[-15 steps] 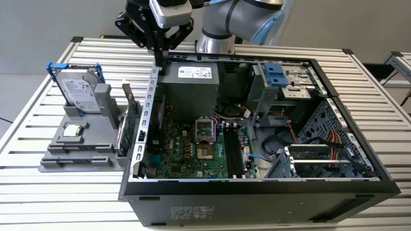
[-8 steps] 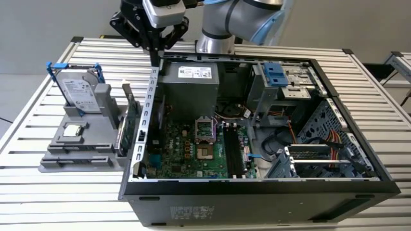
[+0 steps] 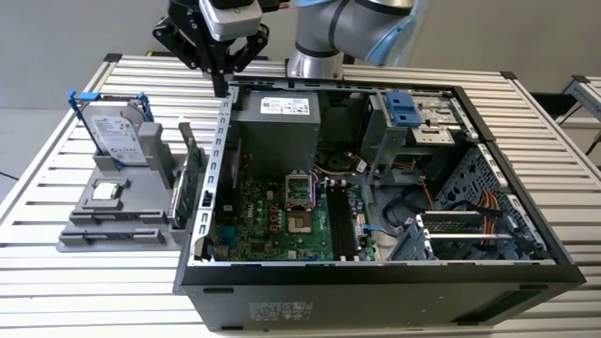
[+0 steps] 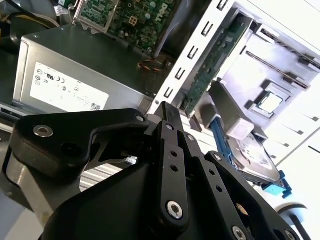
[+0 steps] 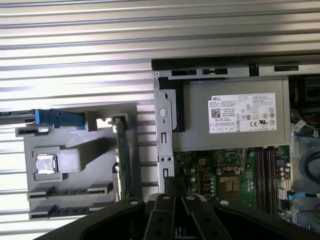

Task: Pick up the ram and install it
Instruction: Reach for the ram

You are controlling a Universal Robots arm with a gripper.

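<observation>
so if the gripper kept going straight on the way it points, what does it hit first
Probably the top edge of the computer case's metal wall, at the corner by the power supply. Depth is unclear, so the gripper might just slip inside it onto the circuit board.

The dark ram [image 3: 336, 218] stands on edge in a motherboard slot.

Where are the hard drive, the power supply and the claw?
hard drive [image 3: 120, 137], exterior view, its labelled face.
power supply [image 5: 242, 112], first wrist view, its pale label.
claw [image 3: 221, 88], exterior view, between its fingertips.
</observation>
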